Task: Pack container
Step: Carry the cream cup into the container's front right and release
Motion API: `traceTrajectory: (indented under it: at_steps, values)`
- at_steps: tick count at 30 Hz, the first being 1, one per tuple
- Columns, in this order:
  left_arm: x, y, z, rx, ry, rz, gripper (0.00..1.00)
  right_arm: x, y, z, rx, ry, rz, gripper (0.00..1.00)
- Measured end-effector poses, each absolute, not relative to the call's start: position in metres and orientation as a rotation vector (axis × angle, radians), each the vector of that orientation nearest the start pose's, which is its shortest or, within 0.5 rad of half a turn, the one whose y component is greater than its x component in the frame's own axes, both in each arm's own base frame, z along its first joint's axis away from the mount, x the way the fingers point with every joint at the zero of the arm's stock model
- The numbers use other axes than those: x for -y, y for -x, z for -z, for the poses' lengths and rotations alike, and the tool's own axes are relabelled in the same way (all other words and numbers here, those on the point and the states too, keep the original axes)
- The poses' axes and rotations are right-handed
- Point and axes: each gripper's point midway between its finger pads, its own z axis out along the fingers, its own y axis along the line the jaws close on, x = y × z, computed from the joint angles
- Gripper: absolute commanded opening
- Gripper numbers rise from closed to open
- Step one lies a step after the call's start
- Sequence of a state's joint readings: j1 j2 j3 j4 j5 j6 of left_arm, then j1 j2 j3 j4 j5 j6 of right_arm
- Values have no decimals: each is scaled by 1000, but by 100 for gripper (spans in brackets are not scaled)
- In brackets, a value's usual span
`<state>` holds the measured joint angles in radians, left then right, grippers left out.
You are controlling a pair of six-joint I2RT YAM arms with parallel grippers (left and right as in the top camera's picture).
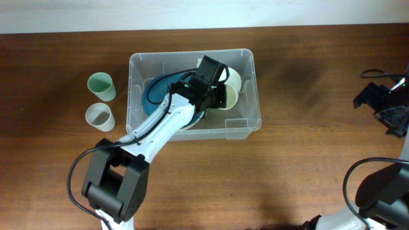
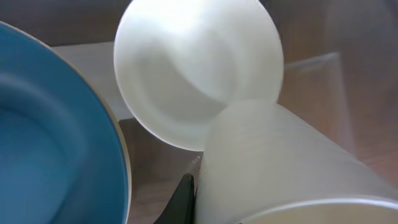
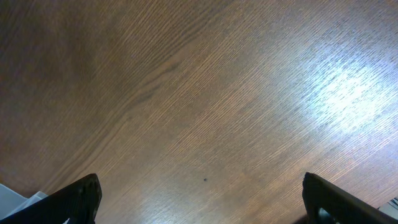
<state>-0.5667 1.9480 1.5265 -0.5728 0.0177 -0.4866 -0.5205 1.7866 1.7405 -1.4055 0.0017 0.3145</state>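
The clear container [image 1: 246, 124] stands mid-table. Inside it are a blue bowl [image 1: 156, 89] [image 2: 50, 137] and an upright white cup [image 1: 235, 78] [image 2: 193, 68], mouth toward the left wrist camera. My left gripper [image 1: 217, 96] [image 2: 196, 186] reaches into the container and is shut on the wall of a cream cup [image 1: 230, 97] [image 2: 280, 168]; one dark finger [image 2: 184, 200] presses on the cup's outside, the other is hidden. My right gripper [image 1: 386, 105] [image 3: 202, 199] hangs open over bare wood at the table's far right, nothing between its fingers.
A green cup [image 1: 101, 85] and a white cup [image 1: 100, 117] stand upright left of the container. The wooden table [image 1: 307, 166] stretches to a pale wall along the far edge.
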Motion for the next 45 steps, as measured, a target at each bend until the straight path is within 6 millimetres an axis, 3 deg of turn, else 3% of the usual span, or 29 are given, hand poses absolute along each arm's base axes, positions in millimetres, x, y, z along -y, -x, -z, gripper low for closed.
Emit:
traceTrajectory:
  at_steps: [16, 19, 30, 36, 42, 45]
  values:
    - [256, -396, -92, -2746, -118, 322, 1, 176, -306, -176, -2763, -1226, 21, 99]
    - [251, -393, -85, -2774, -116, 287, 7, 176, -306, -176, -2763, -1225, 22, 99]
    - [246, -404, -84, -2727, -142, 220, 9, 176, -306, -176, -2763, -1226, 21, 99]
    - [249, -409, -87, -2697, -163, 230, 39, 176, -306, -176, -2764, -1226, 21, 99]
    - [253, -416, -92, -2663, -196, 236, 55, 176, -306, -176, -2763, -1226, 22, 99]
    - [256, -421, -106, -2648, -198, 244, 58, 176, -306, -176, -2764, -1226, 22, 99]
